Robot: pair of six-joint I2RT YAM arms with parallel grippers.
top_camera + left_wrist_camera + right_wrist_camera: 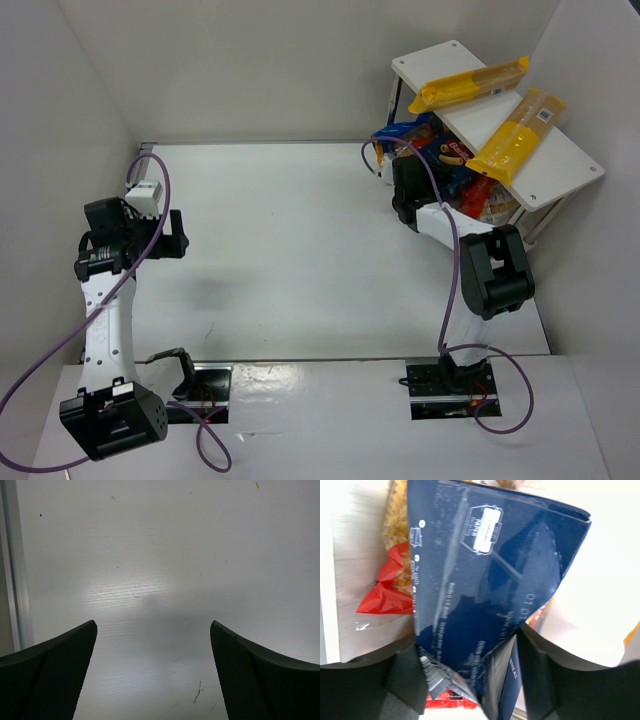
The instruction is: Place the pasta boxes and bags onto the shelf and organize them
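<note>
The white two-tier shelf [560, 165] stands at the back right. Two long yellow bags [468, 85] [517, 135] lie on its top board. My right gripper [405, 185] is at the open side of the lower tier, shut on a dark blue pasta box [410, 135]. In the right wrist view the pasta box [490, 580] fills the space between the fingers of the right gripper [470, 680], tilted, with a red bag [387, 592] of pale pasta beside it. My left gripper [168, 235] is open and empty over the bare table, and the left wrist view shows the same [153, 624].
More red and blue packets [478, 195] are crowded under the shelf's top board. White walls enclose the table on the left, back and right. The shelf's thin metal legs [540, 222] stand close to the right wall.
</note>
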